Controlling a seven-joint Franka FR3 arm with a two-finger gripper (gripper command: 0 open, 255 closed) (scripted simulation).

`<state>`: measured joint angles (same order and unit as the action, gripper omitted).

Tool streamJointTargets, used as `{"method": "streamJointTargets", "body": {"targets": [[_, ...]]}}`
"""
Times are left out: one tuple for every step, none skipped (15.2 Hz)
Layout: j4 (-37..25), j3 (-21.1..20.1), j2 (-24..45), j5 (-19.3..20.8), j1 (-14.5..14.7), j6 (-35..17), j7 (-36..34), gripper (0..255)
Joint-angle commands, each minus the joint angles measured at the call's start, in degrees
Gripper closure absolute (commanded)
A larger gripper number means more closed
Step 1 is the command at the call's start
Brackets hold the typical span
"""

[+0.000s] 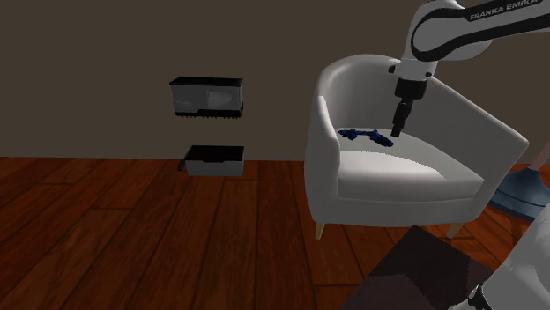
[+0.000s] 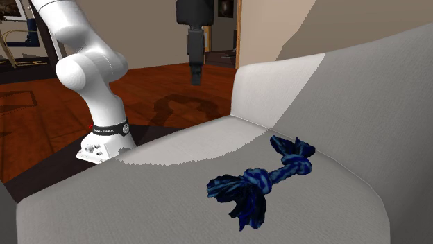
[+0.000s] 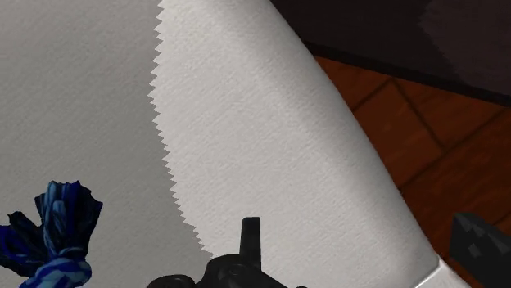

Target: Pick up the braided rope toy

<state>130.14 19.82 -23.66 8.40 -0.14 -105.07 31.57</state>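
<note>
The braided rope toy (image 1: 363,135) is dark blue with knotted, frayed ends. It lies on the seat of a white armchair (image 1: 397,172), near the backrest. My black gripper (image 1: 396,132) hangs above the seat just to the shoulder view's right of the toy, pointing down, fingers apart and holding nothing. In the second exterior view the toy (image 2: 260,181) lies in the foreground on the cushion (image 2: 139,201), and the gripper (image 2: 196,80) is behind it over the seat's far edge. In the wrist view the toy's frayed end (image 3: 53,237) lies off to one side of the open gripper (image 3: 250,225).
The armchair's curved back and arms (image 1: 458,114) wrap the seat on three sides. Two dark boxes (image 1: 207,97) (image 1: 214,160) sit against the wall at the shoulder view's left. Wooden floor (image 1: 132,238) surrounds the chair. My dark stand (image 1: 423,273) is at lower right.
</note>
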Motion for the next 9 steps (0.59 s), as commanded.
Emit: {"method": "streamJointTargets", "body": {"targets": [[-2.56, 1.83, 3.96, 0.03, 0.36, -1.86, 3.98, 0], [-3.77, 2.76, 5.95, -0.11, 0.5, -2.83, 5.97, 0], [-5.05, 3.63, 7.99, -0.37, 0.61, -3.76, 7.99, 0], [-6.41, 4.47, 10.08, -0.74, 0.71, -4.65, 10.03, 0], [-7.86, 5.27, 12.22, -1.22, 0.79, -5.49, 12.09, 0], [-9.38, 6.02, 14.41, -1.82, 0.83, -6.27, 14.17, 0], [-10.98, 6.69, 16.64, -2.52, 0.82, -7.0, 16.27, 0], [-12.66, 7.3, 18.91, -3.33, 0.76, -7.66, 18.38, 0], [-14.42, 7.81, 21.22, -4.23, 0.62, -8.24, 20.5, 0]]}}
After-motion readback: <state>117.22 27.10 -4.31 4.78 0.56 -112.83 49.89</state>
